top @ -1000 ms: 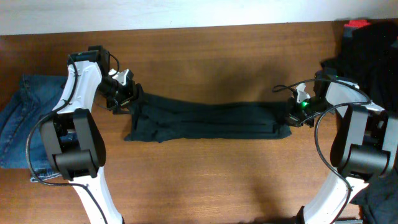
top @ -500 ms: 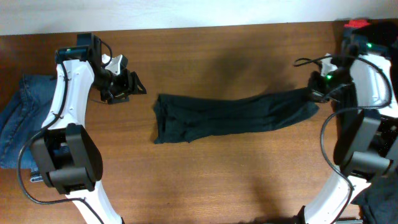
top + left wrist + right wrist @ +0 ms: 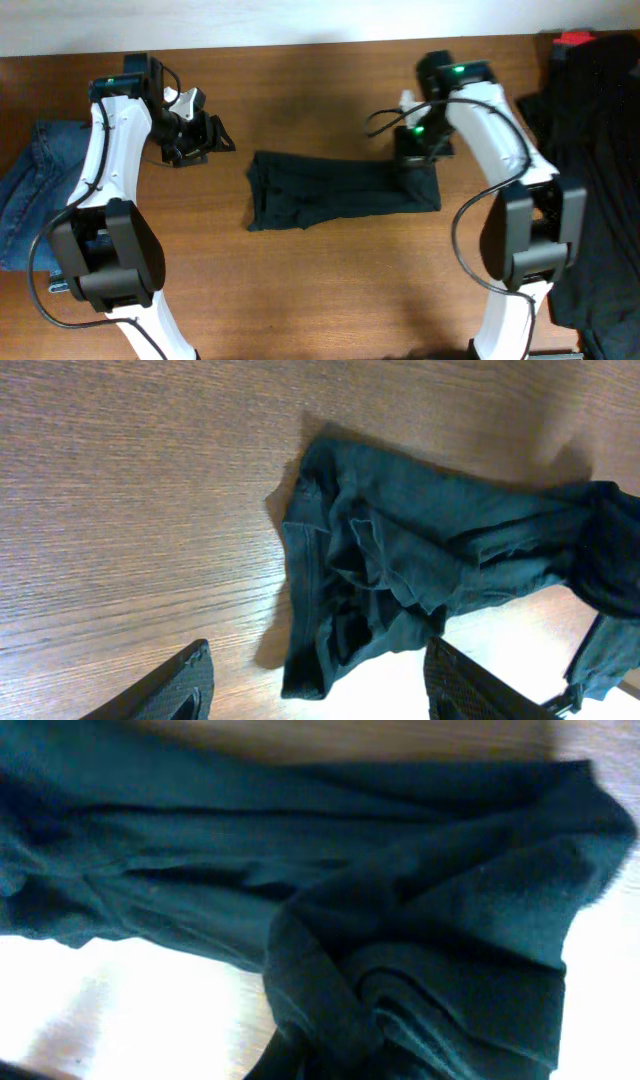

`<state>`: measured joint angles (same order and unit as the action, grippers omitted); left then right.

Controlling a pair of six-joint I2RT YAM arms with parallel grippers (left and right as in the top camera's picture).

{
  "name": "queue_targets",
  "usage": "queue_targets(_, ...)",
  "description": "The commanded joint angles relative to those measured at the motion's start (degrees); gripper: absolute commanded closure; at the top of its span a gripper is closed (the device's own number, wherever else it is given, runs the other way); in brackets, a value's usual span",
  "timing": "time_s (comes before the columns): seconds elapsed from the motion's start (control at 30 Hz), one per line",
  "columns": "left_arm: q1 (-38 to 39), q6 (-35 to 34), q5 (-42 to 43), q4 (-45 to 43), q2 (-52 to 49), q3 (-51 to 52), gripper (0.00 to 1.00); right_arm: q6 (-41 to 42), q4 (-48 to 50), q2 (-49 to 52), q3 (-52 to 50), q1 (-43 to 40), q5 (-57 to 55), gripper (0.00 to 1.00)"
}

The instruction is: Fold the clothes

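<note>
The black T-shirt (image 3: 320, 190) lies mid-table as a long bunched strip, its left end crumpled (image 3: 400, 560). My right gripper (image 3: 412, 148) is shut on the shirt's right end and holds it just above the strip, so that end doubles back over the rest. In the right wrist view dark fabric (image 3: 400, 920) fills much of the frame and buries the jaws. My left gripper (image 3: 205, 135) hangs open to the upper left of the shirt's left end, apart from it. Both of its fingers (image 3: 170, 690) show with nothing between them.
Blue denim jeans (image 3: 25, 200) lie at the table's left edge beside the left arm. A heap of dark clothing (image 3: 600, 120) covers the right side, with a red object (image 3: 573, 40) at the back right corner. Bare wood table (image 3: 330, 290) lies in front of the shirt.
My right gripper has swung left with the shirt's right end, shortening the strip. The left gripper was already open a second ago and pulled back, then stayed still.
</note>
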<state>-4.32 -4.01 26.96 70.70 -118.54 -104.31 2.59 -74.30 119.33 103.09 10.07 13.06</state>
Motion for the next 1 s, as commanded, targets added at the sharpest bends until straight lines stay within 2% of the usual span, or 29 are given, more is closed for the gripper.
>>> queue_targets(0.0, -0.3, 1.1, 0.0, 0.1, 0.9, -0.6, 0.33, 2.6, 0.9, 0.8, 0.4, 3.7, -2.7, 0.96)
queue_targets(0.13, -0.3, 1.1, 0.0, 0.1, 0.9, -0.6, 0.33, 3.0, 1.8, 2.1, 0.4, 6.5, -3.5, 0.96)
queue_targets(0.77, -0.3, 1.1, 0.0, 0.1, 0.9, -0.6, 0.33, 3.5, 2.1, 4.8, 0.1, 6.7, -7.8, 0.96)
queue_targets(0.83, -0.3, 1.1, 0.0, 0.1, 0.9, -0.6, 0.33, 3.5, 2.1, 4.8, 0.1, 6.7, -7.7, 0.90)
queue_targets(0.9, -0.3, 1.1, 0.0, 0.1, 0.9, -0.6, 0.33, 3.5, 2.1, 4.8, 0.1, 6.9, -7.3, 0.66)
queue_targets(0.97, -0.3, 1.1, 0.0, 0.1, 0.9, -0.6, 0.33, 2.2, 2.6, 4.8, 0.1, 6.9, -4.8, 0.61)
